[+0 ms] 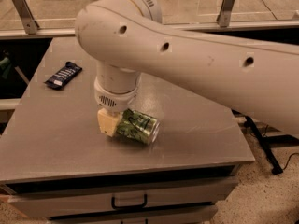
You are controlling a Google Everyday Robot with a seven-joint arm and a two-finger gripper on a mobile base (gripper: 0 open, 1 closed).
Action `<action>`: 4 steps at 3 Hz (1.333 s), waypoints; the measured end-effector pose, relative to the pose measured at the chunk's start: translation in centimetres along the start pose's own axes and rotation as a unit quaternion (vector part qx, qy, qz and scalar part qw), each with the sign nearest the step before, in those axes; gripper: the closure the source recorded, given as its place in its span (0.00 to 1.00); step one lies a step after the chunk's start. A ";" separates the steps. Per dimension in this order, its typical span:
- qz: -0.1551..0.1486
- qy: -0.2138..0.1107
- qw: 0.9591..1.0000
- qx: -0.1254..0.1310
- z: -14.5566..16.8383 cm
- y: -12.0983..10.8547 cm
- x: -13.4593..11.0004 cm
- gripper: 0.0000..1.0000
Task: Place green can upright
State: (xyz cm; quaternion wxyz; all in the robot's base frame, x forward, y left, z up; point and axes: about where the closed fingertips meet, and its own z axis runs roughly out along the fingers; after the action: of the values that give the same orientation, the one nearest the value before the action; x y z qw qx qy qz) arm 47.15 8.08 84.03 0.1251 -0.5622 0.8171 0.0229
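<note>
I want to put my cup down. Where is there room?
Bare table lies front-left, between the snack bar and the front edge, and right of the green can. It's crowded mid-table, around the gripper and can.

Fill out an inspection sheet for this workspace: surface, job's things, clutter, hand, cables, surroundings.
Surface: grey table top, with a drawer under its front edge.
Job's things: green can on its side near the front middle, not upright.
Clutter: dark snack bar at the back left, well apart from the can.
Hand: hand low over the table, against the can's left end, below the big white arm.
Cables: dark cable on the floor at the right.
Surroundings: metal posts behind the table; speckled floor.
</note>
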 end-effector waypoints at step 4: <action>-0.101 -0.315 0.943 -0.042 -13.4 -3.0 -6.2 1.00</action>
State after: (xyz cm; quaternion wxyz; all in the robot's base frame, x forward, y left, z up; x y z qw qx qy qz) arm 49.57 10.22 98.76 0.3544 -0.6108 0.6730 0.2202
